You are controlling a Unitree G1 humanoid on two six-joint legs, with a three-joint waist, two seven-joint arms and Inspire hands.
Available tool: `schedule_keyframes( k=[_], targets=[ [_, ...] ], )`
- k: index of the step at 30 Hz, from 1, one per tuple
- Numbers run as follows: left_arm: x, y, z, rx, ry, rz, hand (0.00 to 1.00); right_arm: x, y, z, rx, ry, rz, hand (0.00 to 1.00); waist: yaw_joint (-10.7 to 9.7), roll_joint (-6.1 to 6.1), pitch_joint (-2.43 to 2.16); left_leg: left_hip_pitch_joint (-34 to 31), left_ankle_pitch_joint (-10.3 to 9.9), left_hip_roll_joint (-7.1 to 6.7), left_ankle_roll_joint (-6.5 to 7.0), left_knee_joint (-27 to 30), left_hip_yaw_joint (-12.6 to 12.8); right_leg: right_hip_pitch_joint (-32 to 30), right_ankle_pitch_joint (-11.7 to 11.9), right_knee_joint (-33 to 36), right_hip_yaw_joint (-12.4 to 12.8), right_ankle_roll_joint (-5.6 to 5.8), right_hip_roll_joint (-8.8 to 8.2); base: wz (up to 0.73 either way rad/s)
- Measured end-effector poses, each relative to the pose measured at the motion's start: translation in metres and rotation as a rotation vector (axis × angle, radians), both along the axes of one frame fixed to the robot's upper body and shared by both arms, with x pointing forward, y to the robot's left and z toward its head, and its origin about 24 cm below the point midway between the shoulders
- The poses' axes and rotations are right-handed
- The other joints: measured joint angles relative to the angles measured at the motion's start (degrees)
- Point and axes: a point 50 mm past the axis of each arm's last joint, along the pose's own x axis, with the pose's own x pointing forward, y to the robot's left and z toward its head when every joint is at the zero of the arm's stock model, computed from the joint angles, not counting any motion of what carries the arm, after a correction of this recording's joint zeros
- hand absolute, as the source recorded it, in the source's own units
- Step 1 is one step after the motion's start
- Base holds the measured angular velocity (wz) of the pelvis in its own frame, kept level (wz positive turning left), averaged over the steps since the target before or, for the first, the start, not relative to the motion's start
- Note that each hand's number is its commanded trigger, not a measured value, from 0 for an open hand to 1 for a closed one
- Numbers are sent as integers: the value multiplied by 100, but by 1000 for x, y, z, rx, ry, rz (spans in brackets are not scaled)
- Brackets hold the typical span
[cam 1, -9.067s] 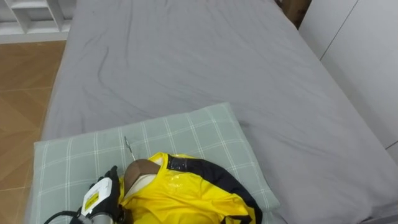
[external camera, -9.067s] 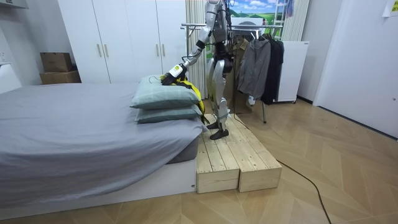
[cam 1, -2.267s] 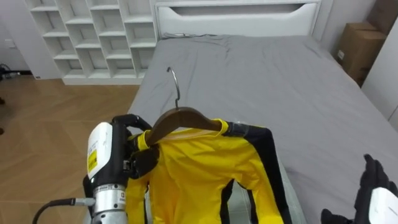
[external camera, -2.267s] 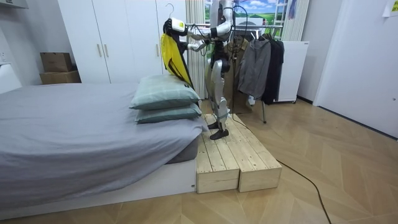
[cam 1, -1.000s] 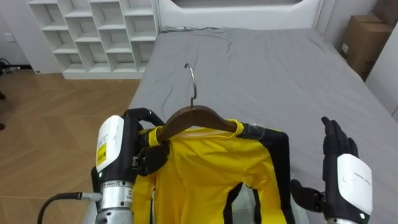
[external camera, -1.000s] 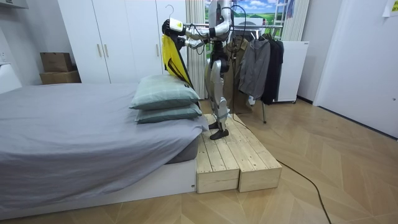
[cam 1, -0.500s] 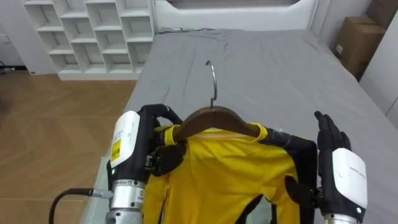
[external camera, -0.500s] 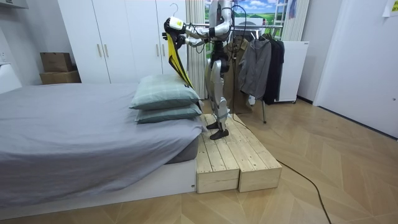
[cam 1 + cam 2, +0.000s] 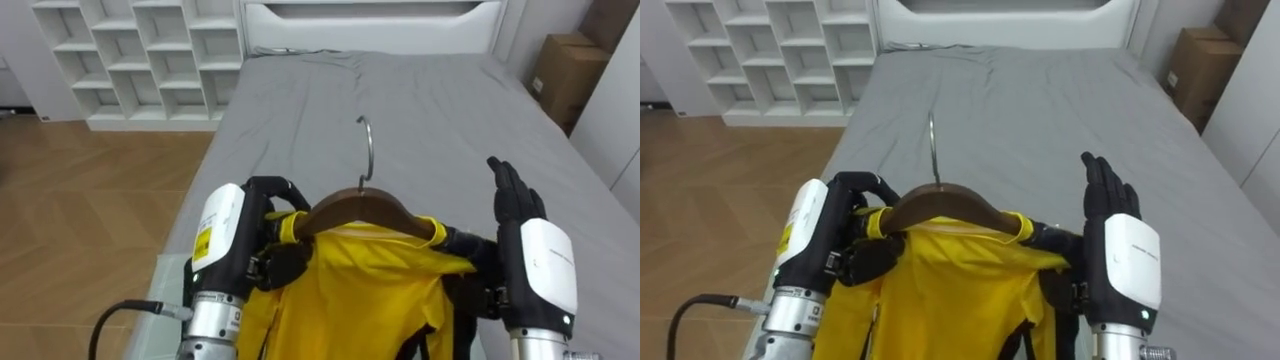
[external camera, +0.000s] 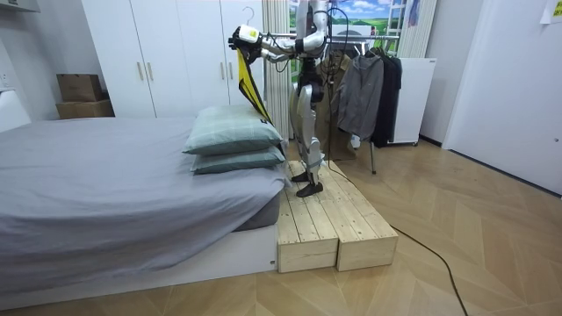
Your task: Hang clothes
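Above the near end of the grey bed, the left hand holds up a wooden hanger that carries a yellow jacket. Its dark fingers are curled tight round the hanger's left arm, where the jacket's collar bunches against them. The hanger's metal hook stands upright in the open air over the bed. The jacket drops straight down from the hanger, with black trim along its right shoulder. The right hand is raised just beside that shoulder, fingers straight and close together, pointing away from the robot. Whether its thumb touches the cloth I cannot tell.

Past the bed are a white headboard, a white cubby shelf to the left and a cardboard box to the right. Wooden floor runs along the bed's left side.

From the room view, the robot stands upright on a low wooden platform at the end of the bed where two green pillows are stacked. Both arms are lifted to about chest height, with the jacket above the pillows. A clothes rail hung with dark garments is just behind the robot, and white wardrobes line the wall.
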Motion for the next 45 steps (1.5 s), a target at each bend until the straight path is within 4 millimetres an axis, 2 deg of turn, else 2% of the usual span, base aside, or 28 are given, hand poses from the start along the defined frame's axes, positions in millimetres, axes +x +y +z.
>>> schedule_keyframes(
  k=[5, 15, 21, 26, 45],
  targets=[
    [-1, 0, -1, 23, -1, 0, 100, 0, 1, 0, 25, 15, 7, 0, -7, -1, 0, 1, 0, 6, 0, 4, 15, -8, 1, 24, 4, -1, 2, 0],
    [-3, -1, -2, 37, -9, -8, 100, 9, 10, 20, 46, -65, 50, 0, 39, -25, 16, 7, -1, 20, -1, 3, 31, -3, 2, 24, 8, -2, 14, 0],
    [-7, -1, -6, 40, 4, -11, 100, 9, 14, 18, 60, -44, 76, 0, 121, -49, 35, -13, -4, 20, -6, 3, 12, -15, 2, 13, -12, -2, 12, 0],
    [-8, -2, -7, 62, 9, -22, 100, 9, 22, 15, 64, 7, 130, 0, 140, -46, 36, -31, -8, 19, -8, 2, 2, -28, 2, 11, -17, -2, 12, 0],
    [-9, -6, -9, 70, 25, -38, 100, 11, 31, 13, 86, 97, 220, 0, 165, -23, 27, -107, -7, 19, -8, 10, -14, -89, 2, 4, -66, -2, 9, 0]
  ],
)
